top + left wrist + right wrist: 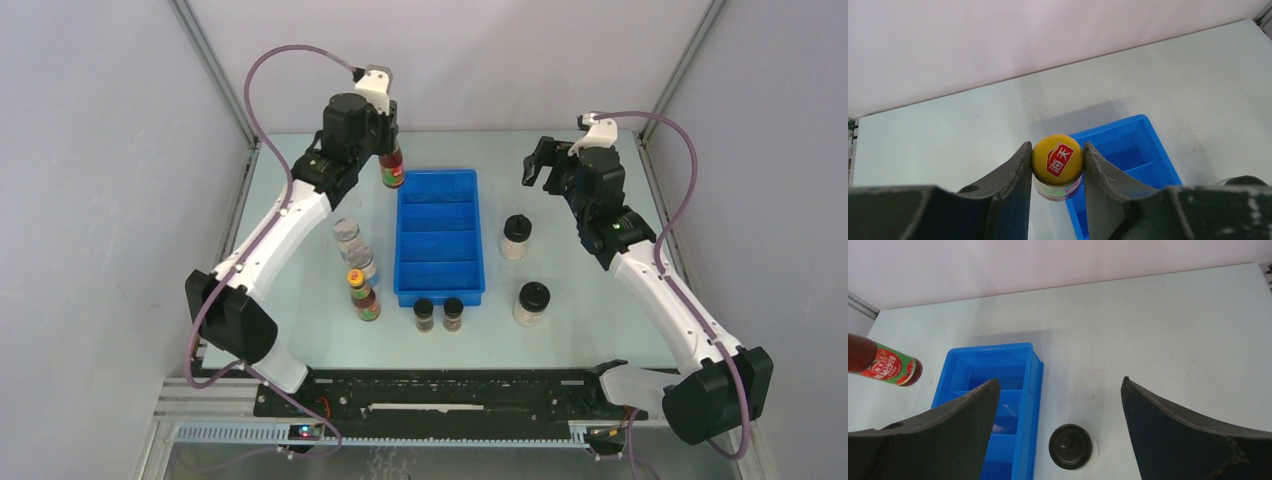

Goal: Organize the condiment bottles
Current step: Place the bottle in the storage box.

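We judge it mid-carry: left gripper (1057, 150) clamps red sauce bottle (392, 170) above the tray (440, 296), far-left corner. Next: lower it in. Right gripper (1060, 381) wide, empty.

1. The tray (440, 296) sits mid-bench (590, 330), its compartments in a row from front to back.
2. The left tool (387, 150) grips the lifted sauce bottle (392, 170) in the air at the tray's far left corner.
3. Left of the tray, a close line runs back to front: the rear jar (347, 236), the middle jar (362, 262), and the standing sauce bottle (363, 295).
4. Just before the tray's near end stand the left small jar (424, 314) and the right small jar (453, 313), side by side.
5. Right of the tray stand the far jar (515, 237) and, nearer the arms' bases, the near jar (531, 303), apart from each other.
6. The right tool (540, 168), spread wide with nothing in it, hangs behind both.
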Controlling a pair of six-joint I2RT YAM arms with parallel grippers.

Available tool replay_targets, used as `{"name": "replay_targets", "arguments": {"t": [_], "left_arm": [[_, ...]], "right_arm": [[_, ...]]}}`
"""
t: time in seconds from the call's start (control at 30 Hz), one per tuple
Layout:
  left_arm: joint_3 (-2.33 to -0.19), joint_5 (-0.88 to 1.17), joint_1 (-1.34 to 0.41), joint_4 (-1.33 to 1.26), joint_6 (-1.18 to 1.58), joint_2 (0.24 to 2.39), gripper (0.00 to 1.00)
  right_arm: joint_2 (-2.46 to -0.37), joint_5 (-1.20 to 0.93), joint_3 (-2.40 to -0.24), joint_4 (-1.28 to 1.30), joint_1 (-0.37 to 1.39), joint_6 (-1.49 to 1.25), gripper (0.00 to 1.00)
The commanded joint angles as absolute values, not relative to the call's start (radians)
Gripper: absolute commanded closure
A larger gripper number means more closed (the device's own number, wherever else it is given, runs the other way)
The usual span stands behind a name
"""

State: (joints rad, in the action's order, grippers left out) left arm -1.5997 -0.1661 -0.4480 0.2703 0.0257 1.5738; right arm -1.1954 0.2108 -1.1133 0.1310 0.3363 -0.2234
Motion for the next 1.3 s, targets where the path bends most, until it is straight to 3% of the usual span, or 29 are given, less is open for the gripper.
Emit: {"name": "replay_targets", "arguments": {"t": [0.0,1.27], "left_arm": [[-1.706,-0.180,-0.470,0.159,0.003,1.569,1.00],[-1.779,-0.143,-0.518,0.112,0.035,1.768,1.00]], "right_arm": [[-1.155,0.232,-1.106,0.109,0.334,-0.229,0.00],[-1.202,0.170,-1.091,0.071,0.250,-0.239,0.00]]}}
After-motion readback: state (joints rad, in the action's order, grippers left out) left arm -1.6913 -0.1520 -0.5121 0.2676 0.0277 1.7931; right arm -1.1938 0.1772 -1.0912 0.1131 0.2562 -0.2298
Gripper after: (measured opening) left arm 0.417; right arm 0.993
